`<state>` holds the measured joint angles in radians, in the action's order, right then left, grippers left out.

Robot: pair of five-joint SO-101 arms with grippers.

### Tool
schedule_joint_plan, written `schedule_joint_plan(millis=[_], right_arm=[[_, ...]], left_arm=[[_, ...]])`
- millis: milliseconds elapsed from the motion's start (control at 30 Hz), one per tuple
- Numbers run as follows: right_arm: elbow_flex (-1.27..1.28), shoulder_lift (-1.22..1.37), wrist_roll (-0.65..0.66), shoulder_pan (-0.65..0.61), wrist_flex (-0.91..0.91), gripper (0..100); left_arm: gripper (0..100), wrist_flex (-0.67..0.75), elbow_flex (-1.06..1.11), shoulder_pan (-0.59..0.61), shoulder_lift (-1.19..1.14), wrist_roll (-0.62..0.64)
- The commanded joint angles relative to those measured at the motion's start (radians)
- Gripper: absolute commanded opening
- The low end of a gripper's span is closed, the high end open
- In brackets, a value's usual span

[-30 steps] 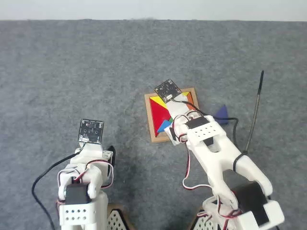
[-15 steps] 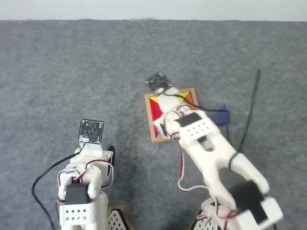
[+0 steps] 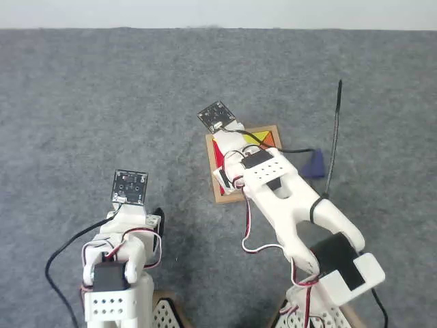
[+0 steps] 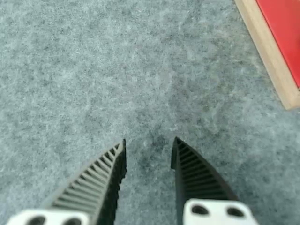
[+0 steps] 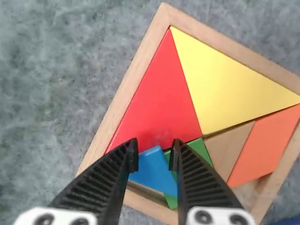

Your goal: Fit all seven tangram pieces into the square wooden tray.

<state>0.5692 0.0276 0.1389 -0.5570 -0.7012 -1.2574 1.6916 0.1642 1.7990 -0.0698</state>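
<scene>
Over the near corner of the wooden tray point(image 5: 121, 101), the right end effector point(image 5: 153, 152) hangs tip-down with its fingers narrowly spread, and the blue piece point(image 5: 152, 171) lies straight beneath that gap. One corner of the blue piece shows between the fingertips, and the rest runs back under them toward the tray's rim, so its long axis appears to follow the fingers rather than cross them. The piece looks unseated, resting partly over the green piece point(image 5: 199, 147) beside the red piece point(image 5: 161, 103). The coming move therefore seems to depend on a short descent and a nudge or pinch, not on any sideways reach. In the high view the right arm stretches forward over the tray toward 11 o'clock, its wrist bent down. A purple piece point(image 3: 313, 166) lies on the grey tabletop point(image 3: 102, 89) just outside the tray at its 3 o'clock, not yet fitted. The left end effector point(image 4: 148, 145) is spread open over bare tabletop, the tray well off at about its 1 o'clock, so the right arm is plainly the nearer one.
</scene>
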Motion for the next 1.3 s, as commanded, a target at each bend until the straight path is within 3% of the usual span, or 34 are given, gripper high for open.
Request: schedule_joint_plan(millis=[0,400,867,1267], right_arm=[[0.008,-0.018,-0.012,-0.002,-0.007,11.7],[0.037,-0.041,-0.048,-0.013,-0.033,8.8],[0.149,-0.360,-0.052,-0.042,-0.054,8.9],[0.189,-0.229,-0.044,0.045,-0.051,8.7]], left_arm=[[15,-0.009,-0.008,-0.002,0.028,-0.006],[15,-0.009,-0.008,-0.002,0.028,-0.006],[15,-0.009,-0.008,-0.002,0.028,-0.006],[15,-0.009,-0.008,-0.002,0.028,-0.006]])
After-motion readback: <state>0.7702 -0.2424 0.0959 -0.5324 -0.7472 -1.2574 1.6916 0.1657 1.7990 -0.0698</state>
